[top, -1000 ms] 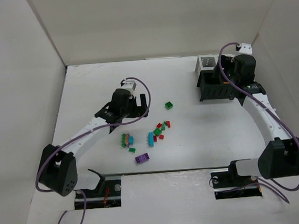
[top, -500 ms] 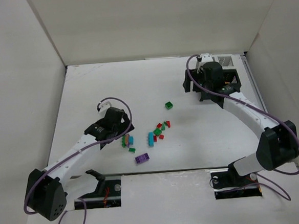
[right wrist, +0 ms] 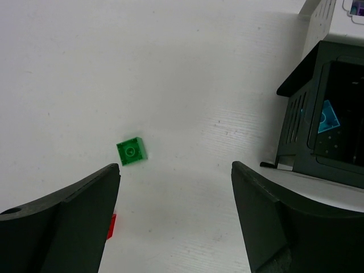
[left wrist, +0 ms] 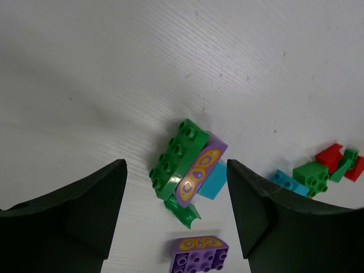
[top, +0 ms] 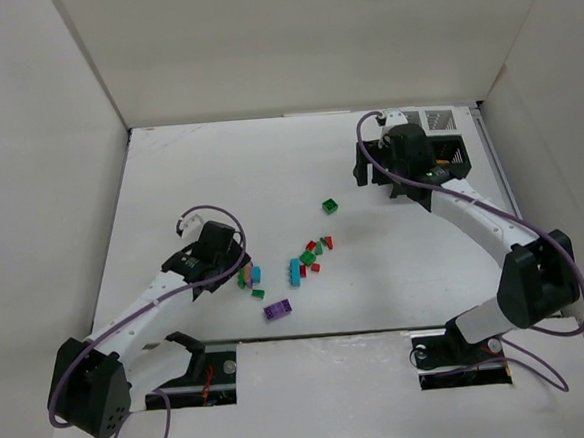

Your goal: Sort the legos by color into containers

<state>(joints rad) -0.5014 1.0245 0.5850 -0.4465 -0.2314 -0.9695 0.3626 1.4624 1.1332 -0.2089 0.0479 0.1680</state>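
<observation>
Left gripper [left wrist: 175, 166] — jaws parted, nothing grasped — is poised astride the touching green brick [left wrist: 173, 156] and purple brick [left wrist: 200, 169] at the scatter's left end; the pair should be centred between the jaws before closure. Right gripper [right wrist: 176, 170], likewise released, is held just beside the containers [right wrist: 296, 122].

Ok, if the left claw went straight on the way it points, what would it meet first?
Most likely the green brick leaning against the purple brick, though depth is unclear.
</observation>
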